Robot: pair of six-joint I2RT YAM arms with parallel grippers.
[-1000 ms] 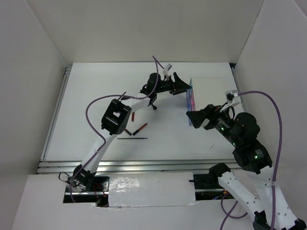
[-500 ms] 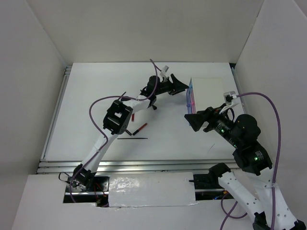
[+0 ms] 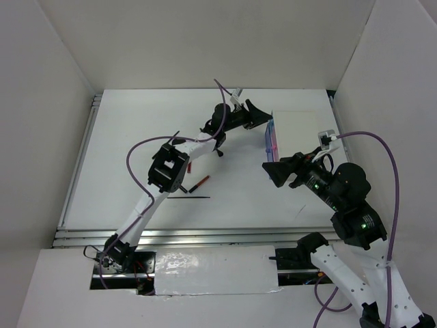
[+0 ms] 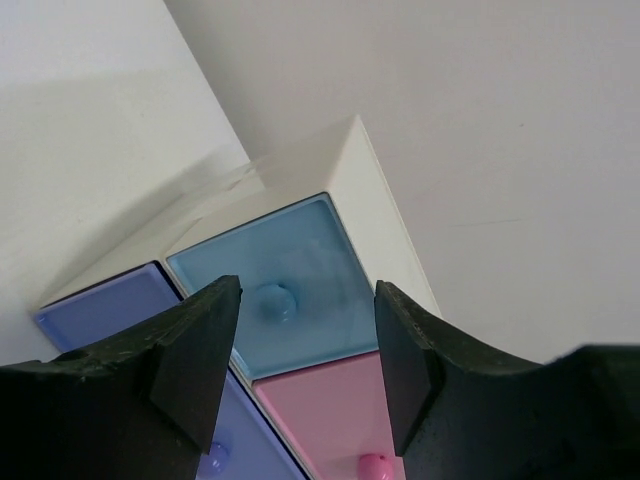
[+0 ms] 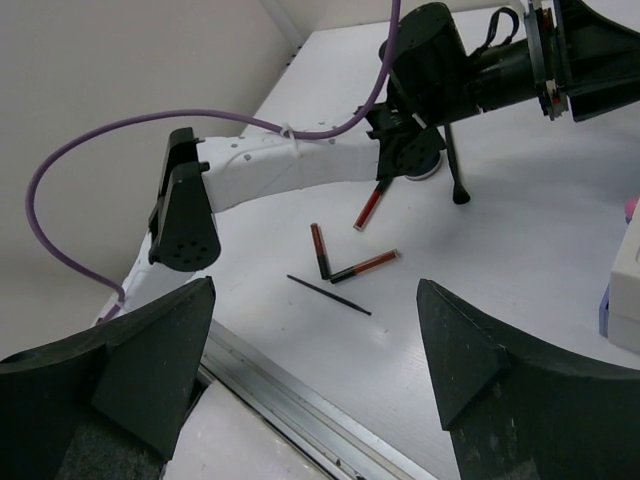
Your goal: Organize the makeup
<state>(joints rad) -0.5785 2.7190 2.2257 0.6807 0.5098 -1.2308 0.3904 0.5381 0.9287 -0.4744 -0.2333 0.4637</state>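
White walls close in a white tabletop (image 3: 123,137), and most of the makeup is still loose on the left half of it. Two red-and-black sticks (image 5: 365,267) lie tip to tip in a shallow V. A third stick (image 5: 370,205) lies just beyond them, beside the left arm. A thin black pencil (image 5: 328,295) lies near the V, on the side toward the arms. None of these has shifted over the last second.

What has changed is small and concerns only the arms. The left end effector (image 3: 258,117) has tipped up a little at the far end of the white drawer box (image 3: 297,133). Its wrist view shows the jaws spread apart and empty, standing to either side of the knob (image 4: 275,303) on the blue drawer (image 4: 300,265). A pink drawer (image 4: 330,420) sits below. I cannot tell from here whether the jaws touch the drawer front.

The right end effector (image 3: 274,172) has slid slightly left at the near end of the drawer fronts. It is wide open with nothing in it, and its camera looks out over the sticks.

My reading is that the drawers are still the concern. The left arm seems lined up to take that blue knob, and every drawer in view looks closed. No item has gone in yet, so the sorting itself has barely begun.
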